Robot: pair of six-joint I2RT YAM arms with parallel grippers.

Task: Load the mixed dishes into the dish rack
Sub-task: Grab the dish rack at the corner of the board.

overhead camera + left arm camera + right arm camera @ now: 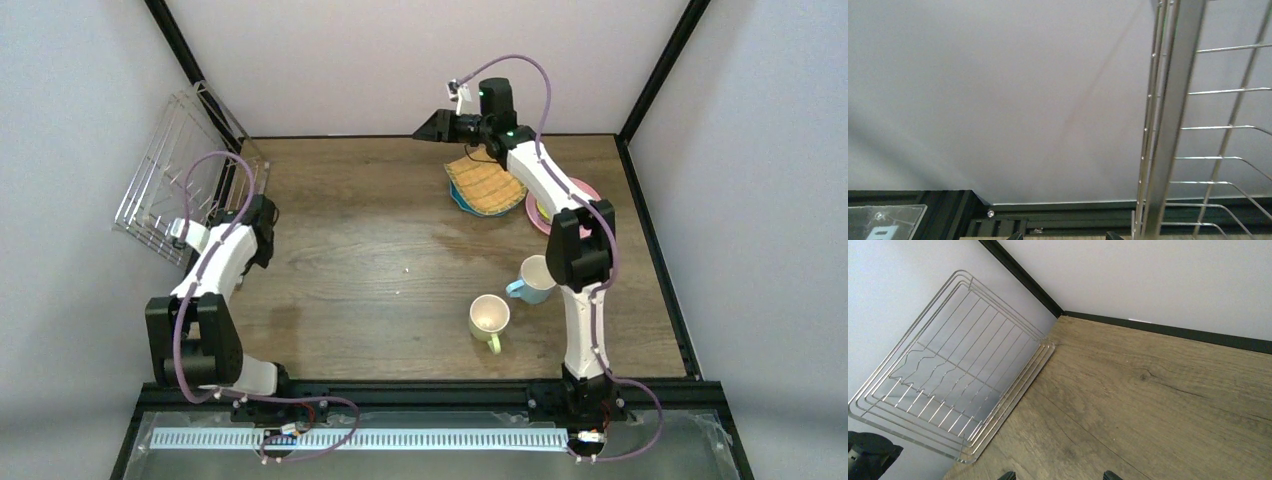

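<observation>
The dish rack (pixel 180 165) stands tilted up against the left wall; its wires show in the left wrist view (pixel 1173 125) and the right wrist view (pixel 948 375). My left gripper (pixel 183 233) is at the rack's near end, open and empty (pixel 1064 236), with the rack just right of its fingers. My right gripper (pixel 425 127) is open and empty (pixel 1058 476), held above the back of the table and pointing left. The tan woven plate (pixel 487 185) lies on the teal plate (pixel 458 198). The pink plate (pixel 592 192) is partly hidden by the right arm. The bowl is hidden. The light-blue mug (pixel 535 278) and the yellow-green mug (pixel 489 318) stand upright at the front right.
Black frame posts and rails edge the wooden table (pixel 380 250), with pale walls on three sides. The right arm (pixel 575 250) reaches over the plates. A black part of the left arm (pixel 868 455) shows in the right wrist view's lower left corner.
</observation>
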